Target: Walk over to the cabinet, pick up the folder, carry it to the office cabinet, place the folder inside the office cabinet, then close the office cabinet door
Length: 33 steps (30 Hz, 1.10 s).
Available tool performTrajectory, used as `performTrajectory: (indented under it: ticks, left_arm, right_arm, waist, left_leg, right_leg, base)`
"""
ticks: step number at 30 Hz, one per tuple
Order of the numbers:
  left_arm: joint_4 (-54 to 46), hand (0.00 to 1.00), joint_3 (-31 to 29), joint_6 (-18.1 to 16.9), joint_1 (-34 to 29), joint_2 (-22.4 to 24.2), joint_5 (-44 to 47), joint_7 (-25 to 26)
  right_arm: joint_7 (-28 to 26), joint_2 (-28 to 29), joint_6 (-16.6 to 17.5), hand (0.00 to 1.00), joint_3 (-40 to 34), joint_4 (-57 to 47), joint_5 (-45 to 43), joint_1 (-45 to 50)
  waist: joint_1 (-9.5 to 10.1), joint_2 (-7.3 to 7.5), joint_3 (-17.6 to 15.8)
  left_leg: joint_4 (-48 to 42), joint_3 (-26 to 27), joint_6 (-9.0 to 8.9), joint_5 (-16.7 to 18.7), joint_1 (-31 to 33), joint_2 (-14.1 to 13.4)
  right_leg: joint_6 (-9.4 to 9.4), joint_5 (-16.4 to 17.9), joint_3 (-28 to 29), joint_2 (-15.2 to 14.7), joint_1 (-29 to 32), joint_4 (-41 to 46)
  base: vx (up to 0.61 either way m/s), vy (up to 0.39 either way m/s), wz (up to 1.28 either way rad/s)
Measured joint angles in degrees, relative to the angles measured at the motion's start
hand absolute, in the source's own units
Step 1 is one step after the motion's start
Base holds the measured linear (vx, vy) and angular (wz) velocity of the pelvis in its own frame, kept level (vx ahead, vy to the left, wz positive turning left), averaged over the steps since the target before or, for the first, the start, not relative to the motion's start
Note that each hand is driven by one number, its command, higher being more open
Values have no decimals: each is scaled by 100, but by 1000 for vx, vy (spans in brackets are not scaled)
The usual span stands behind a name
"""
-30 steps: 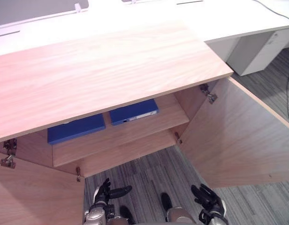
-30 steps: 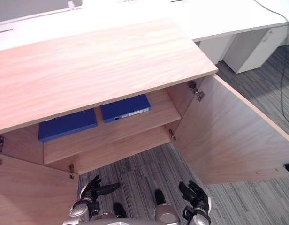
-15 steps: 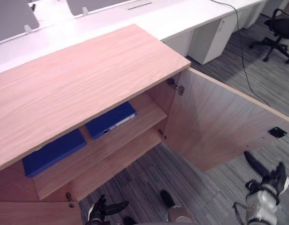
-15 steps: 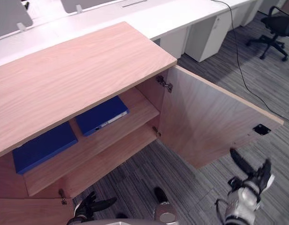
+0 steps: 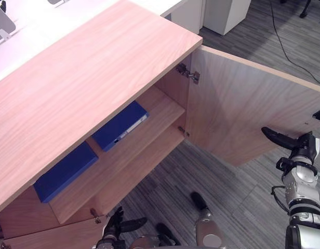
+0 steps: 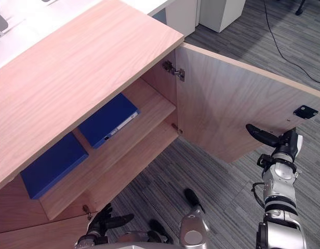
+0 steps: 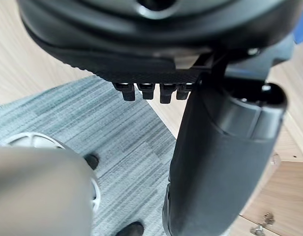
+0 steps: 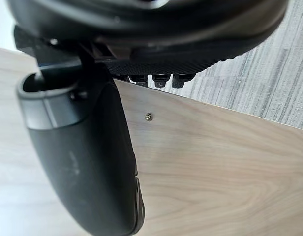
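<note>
Dark and empty, my right hand point(image 6: 284, 144) hangs with fingers relaxed and thumb stuck out toward the inner face of the open cabinet door point(image 5: 243, 104), near its free edge. I cannot tell whether they touch. Past the door, to that hand's left, a blue folder point(image 5: 118, 126) lies flat on the upper shelf point(image 5: 165, 109), with a second blue folder point(image 5: 65, 171) further left. My left hand point(image 5: 118, 226) hangs low, loose and holding nothing.

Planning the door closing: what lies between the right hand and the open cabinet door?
Nothing. The right eye view shows the right hand beside the open door, no object between them.
</note>
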<state>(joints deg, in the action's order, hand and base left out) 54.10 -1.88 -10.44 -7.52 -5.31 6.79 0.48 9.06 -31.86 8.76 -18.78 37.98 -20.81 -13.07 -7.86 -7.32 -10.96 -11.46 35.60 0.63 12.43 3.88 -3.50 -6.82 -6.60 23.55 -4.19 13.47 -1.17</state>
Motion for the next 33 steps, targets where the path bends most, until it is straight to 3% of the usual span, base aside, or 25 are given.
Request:
performTrajectory:
  ticks: [2,5,8,9,10,13,18,22,24,29,33]
  left_arm:
    - [11,100,-13,4,2,4,-3,6]
    - [24,100,-167,14,13,124,-23,40]
    - [35,100,-289,23,46,238,-252,53]
    - [38,100,-291,25,53,237,-259,54]
    - [64,100,-328,27,67,236,-361,59]
    - [276,100,-328,106,220,168,-537,65]
    - [485,100,-237,161,417,-37,-695,-65]
    - [661,100,92,231,701,-306,-708,-93]
    - [668,100,236,248,746,-515,-817,-82]
    - [694,100,247,263,698,-694,-809,-35]
    - [642,100,124,318,697,-674,-675,3]
  right_arm:
    - [14,194,-2,100,-17,-609,9,438]
    - [56,1111,13,100,-94,-2205,119,1449]
    - [67,2171,59,100,440,-3638,568,2699]
    - [68,2300,60,100,622,-3873,619,2956]
    - [43,2436,62,100,1042,-4234,722,3463]
    - [-265,2449,52,100,2287,-5018,802,4874]
    - [-1163,1989,-213,100,3432,-5379,971,5638]
    - [-1824,1278,-540,100,4166,-5829,1090,5418]
    - [-2068,992,-531,100,4593,-6311,1045,4784]
    - [-2031,1114,-341,100,4907,-6393,809,3080]
    - [-1771,1532,-273,100,4695,-5452,1086,2062]
  waist:
    - [-60,-3,-10]
    - [-185,18,-24]
    - [-354,156,-112]
    - [-376,169,-119]
    - [-407,275,-143]
    - [-428,583,-148]
    - [-414,987,-93]
    - [-186,1203,-45]
    - [-28,1408,15]
    - [304,1688,199]
    - [469,1680,195]
  left_leg:
    - [-11,-55,-3,-6,21,-18]
    - [-35,-109,4,-10,20,-73]
    - [-111,-87,-31,12,-71,-186]
    - [-139,-56,-49,25,-91,-219]
    - [-207,8,-98,69,-102,-284]
    - [-483,92,-220,190,-126,-511]
    - [-668,40,-255,214,-244,-670]
    - [-776,-222,-247,210,-246,-679]
    - [-869,-469,-243,206,-210,-687]
    - [-1005,-1200,-183,139,151,-619]
    - [-1073,-1739,-124,65,480,-510]
  right_leg:
    - [-2,-1,-40,14,-6,-1]
    - [-34,-21,-24,54,-27,-20]
    - [-30,-41,33,152,-123,-19]
    - [-22,-50,56,177,-142,-18]
    - [-6,-74,117,232,-147,-18]
    - [37,-126,200,391,-206,2]
    - [89,-164,153,493,-402,27]
    - [94,-153,-72,458,-558,74]
    - [110,-125,-295,428,-666,109]
    - [162,-22,-991,294,-752,150]
    - [234,59,-1515,184,-744,182]
  base:
    - [8,-5,7]
    - [13,-5,-4]
    - [17,-11,-12]
    - [-13,-20,-26]
    - [-19,-21,-28]
    - [-25,-45,-24]
    - [-33,-49,1]
    - [-56,-11,29]
    - [-69,-2,51]
    - [-46,3,75]
    - [-7,24,82]
